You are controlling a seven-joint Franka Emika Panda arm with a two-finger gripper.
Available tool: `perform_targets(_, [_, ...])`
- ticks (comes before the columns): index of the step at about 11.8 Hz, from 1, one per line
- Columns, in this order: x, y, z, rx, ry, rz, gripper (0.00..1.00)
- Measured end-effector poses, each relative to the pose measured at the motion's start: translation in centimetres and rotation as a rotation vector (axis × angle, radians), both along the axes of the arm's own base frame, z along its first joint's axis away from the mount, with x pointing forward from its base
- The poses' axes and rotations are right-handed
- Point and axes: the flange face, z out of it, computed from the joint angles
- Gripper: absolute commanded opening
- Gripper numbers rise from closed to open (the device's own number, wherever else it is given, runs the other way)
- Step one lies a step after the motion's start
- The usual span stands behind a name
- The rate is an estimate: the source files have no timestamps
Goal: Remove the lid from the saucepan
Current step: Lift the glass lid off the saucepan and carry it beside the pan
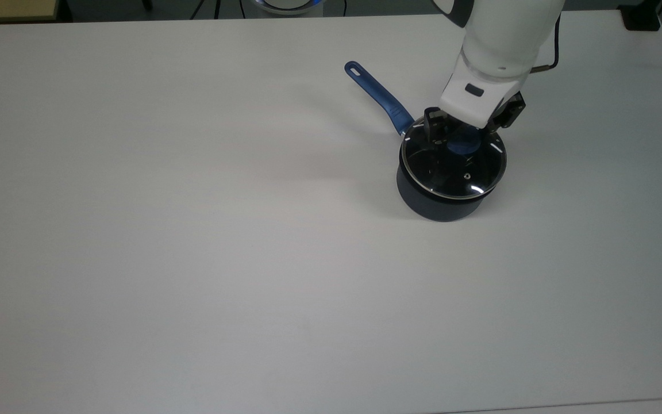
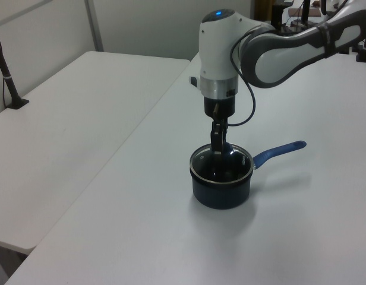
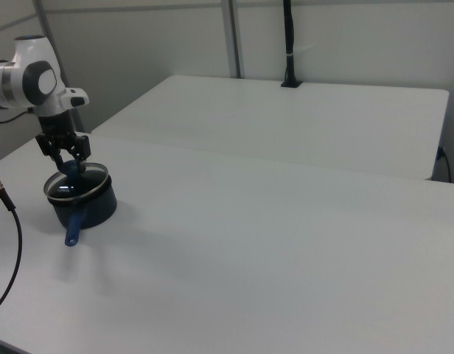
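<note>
The dark navy saucepan (image 1: 431,207) stands on the white table at the top view's right, its long blue handle (image 1: 377,95) pointing up-left. The glass lid (image 1: 460,175) hangs a little above the pan's rim, roughly level. My gripper (image 1: 461,137) comes down from above and is shut on the lid's blue knob (image 1: 462,145). In the left view the lid (image 2: 233,165) sits just clear of the saucepan (image 2: 220,193) under the gripper (image 2: 218,152). The right view has the gripper (image 3: 68,164) over the lid (image 3: 79,184) and saucepan (image 3: 94,210) at far left.
The white table (image 1: 193,230) spreads wide to the top view's left and front of the pan. A second table (image 2: 70,107) stands beside it in the left view, with a black post (image 2: 8,77) on it. A black cable (image 3: 9,243) hangs at the right view's left edge.
</note>
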Motion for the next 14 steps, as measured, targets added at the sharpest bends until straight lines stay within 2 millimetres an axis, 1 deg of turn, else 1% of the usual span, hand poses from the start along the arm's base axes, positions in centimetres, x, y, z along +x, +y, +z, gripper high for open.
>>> perform_targets(2, [-0.4, -0.3, 1.1, -0.008, 0.018, 0.000, 0.34])
perform_targets(3, [-0.5, -0.8, 1.8, -0.013, 0.024, -0.006, 0.34])
perform_targets(4, [-0.3, -1.8, 2.8, -0.019, 0.024, -0.020, 0.34])
perform_targets(5, [0.0, -3.3, 3.8, -0.030, 0.027, -0.043, 0.34])
perform_targets(7, [0.8, -7.1, 5.5, -0.050, 0.026, -0.082, 0.34])
perform_targets(8, [1.4, -9.5, 6.1, -0.058, 0.025, -0.101, 0.34])
perform_targets(10, [3.1, -15.6, 6.4, -0.067, 0.027, -0.142, 0.34])
perform_targets(12, [4.5, -23.2, 6.2, -0.065, 0.035, -0.178, 0.34])
perform_targets(13, [4.9, -27.0, 6.1, -0.060, 0.040, -0.188, 0.34])
perform_targets(14, [5.0, -30.0, 5.8, -0.048, 0.048, -0.196, 0.34])
